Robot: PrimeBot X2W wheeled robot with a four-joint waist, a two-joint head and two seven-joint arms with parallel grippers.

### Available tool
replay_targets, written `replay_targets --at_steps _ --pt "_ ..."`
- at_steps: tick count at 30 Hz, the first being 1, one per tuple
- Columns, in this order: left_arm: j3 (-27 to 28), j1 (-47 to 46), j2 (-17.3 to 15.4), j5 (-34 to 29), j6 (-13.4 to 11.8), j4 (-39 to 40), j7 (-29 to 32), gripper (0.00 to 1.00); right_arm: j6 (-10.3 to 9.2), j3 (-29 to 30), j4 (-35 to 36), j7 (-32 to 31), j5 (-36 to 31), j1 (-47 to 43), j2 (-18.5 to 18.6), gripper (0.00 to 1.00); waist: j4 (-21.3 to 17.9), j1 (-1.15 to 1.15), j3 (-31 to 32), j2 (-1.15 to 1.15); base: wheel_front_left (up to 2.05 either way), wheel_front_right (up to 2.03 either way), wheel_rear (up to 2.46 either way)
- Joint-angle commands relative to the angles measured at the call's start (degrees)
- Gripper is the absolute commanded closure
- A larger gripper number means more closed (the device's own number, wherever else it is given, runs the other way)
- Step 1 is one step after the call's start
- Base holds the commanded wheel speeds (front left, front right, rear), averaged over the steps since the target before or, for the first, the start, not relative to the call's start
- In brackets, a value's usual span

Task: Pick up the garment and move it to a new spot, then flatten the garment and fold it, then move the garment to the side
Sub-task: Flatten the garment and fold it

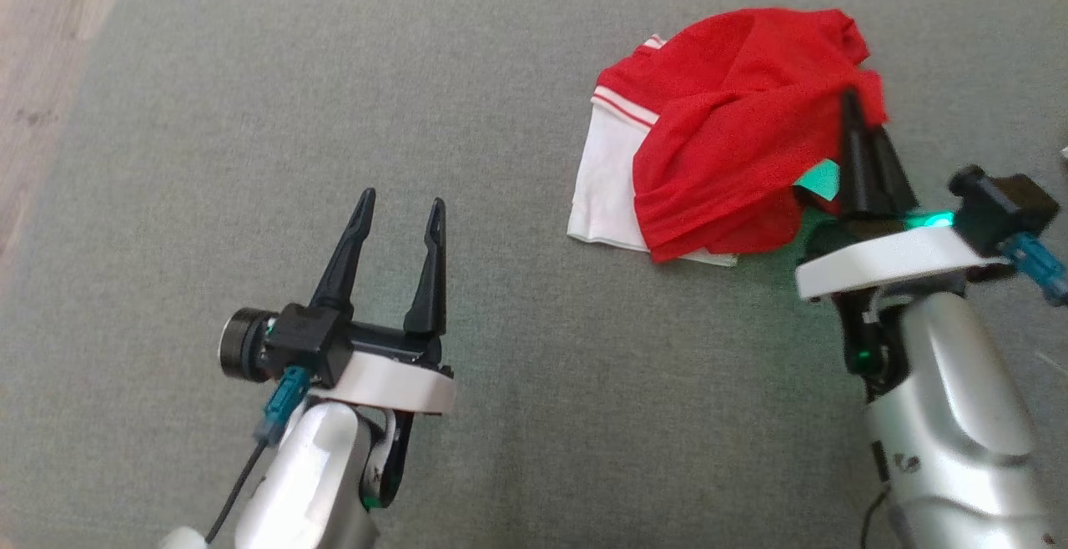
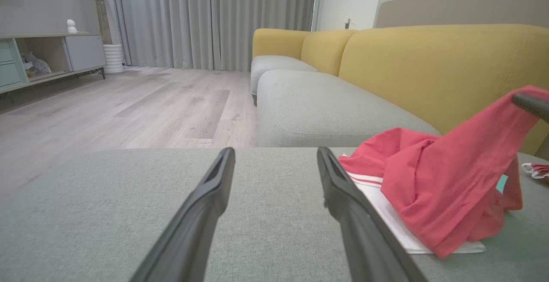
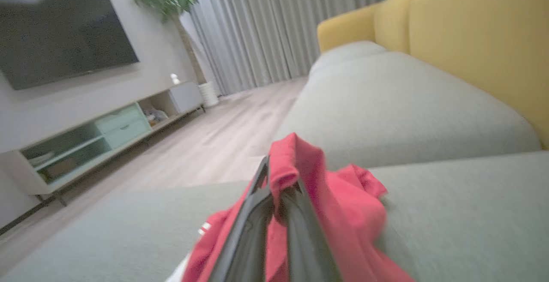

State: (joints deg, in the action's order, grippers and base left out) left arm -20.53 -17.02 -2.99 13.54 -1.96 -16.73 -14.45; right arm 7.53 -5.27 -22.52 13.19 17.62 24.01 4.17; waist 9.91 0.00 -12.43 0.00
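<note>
The garment (image 1: 734,140) is a crumpled red and white piece lying at the right of the grey cushion (image 1: 334,115). My right gripper (image 1: 851,103) is shut on the garment's right edge, and red cloth drapes over its fingertips. In the right wrist view the red cloth (image 3: 343,205) is pinched between the closed fingers (image 3: 257,230). From the left wrist view the garment (image 2: 437,183) rises to a peak at the right, where the right gripper's dark tip (image 2: 532,104) lifts it. My left gripper (image 1: 399,211) hovers open over bare cushion, well left of the garment.
A yellow-backed sofa (image 2: 429,63) with grey seats stands beyond the cushion. Wooden floor (image 2: 128,106) lies past the cushion's left edge. A small red and white item (image 2: 536,169) lies at the far right. A TV stand (image 3: 107,136) lines the wall.
</note>
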Motion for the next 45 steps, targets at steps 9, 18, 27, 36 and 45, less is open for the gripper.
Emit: replay_targets --at_steps 9,18,27,36,45 --pt "3.1 1.0 -0.1 -0.6 0.7 1.4 -0.5 0.00 -0.04 -15.8 19.7 -2.7 2.1 -3.2 -0.8 1.00 -1.3 0.00 4.3 0.00 0.00 0.00 0.00" --pt "4.0 2.4 0.0 -0.8 1.1 1.5 -0.5 0.00 -0.04 -21.1 25.0 -6.6 1.1 -1.6 -1.1 1.00 -0.1 0.00 6.8 0.00 0.00 0.00 0.00" --pt "4.0 3.4 0.1 -0.6 1.4 1.3 -0.5 0.00 -0.04 -24.7 16.4 -10.4 1.9 15.0 -1.1 1.00 2.3 0.00 8.4 0.00 0.00 0.00 0.00" --pt "1.4 4.7 0.1 2.4 -0.1 1.5 -0.5 0.00 -0.04 -18.5 -4.4 -4.4 8.2 43.6 -1.3 1.00 7.5 0.00 11.5 0.00 0.00 0.00 0.00" --pt "4.8 7.0 0.1 1.6 -0.8 3.2 -0.5 0.00 -0.04 -1.1 -19.7 -2.2 -2.6 49.3 -1.3 1.00 3.8 0.00 11.7 0.00 0.00 0.00 0.00"
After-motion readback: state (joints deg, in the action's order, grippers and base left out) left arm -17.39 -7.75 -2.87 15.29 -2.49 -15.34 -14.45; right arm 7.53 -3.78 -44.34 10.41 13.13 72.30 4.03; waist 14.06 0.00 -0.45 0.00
